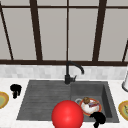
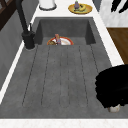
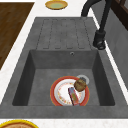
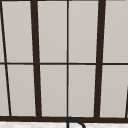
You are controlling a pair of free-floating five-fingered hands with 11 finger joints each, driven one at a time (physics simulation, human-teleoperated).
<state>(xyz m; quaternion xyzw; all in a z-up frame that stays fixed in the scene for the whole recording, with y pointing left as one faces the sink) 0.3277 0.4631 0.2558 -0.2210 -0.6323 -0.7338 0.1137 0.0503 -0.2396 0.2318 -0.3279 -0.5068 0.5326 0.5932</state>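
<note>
step: right hand (image 1: 98,118) hangs at the sink (image 1: 45,95) front edge, at 5 o'clock of the red plate (image 1: 99,108) | plate: down in the sink, right side, beside a red ball (image 1: 67,115) | grip: can't tell if open or shut | left hand (image 1: 15,88): over the counter, 9 o'clock of the sink | next: I think reaching the plate needs a small move toward 11 o'clock and down

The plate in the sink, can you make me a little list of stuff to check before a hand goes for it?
1. Red-rimmed plate lies flat on the basin floor: ok.
2. Brown round thing and a small packet sit on the plate: not ok, they could slide.
3. Right hand hovers by the basin's front edge, near the plate: ok.
4. Right hand's fingers open: cannot tell.
5. Left hand is above the counter left of the sink, out of the way: ok.
6. Faucet spout reaches toward the basin: ok.
</note>
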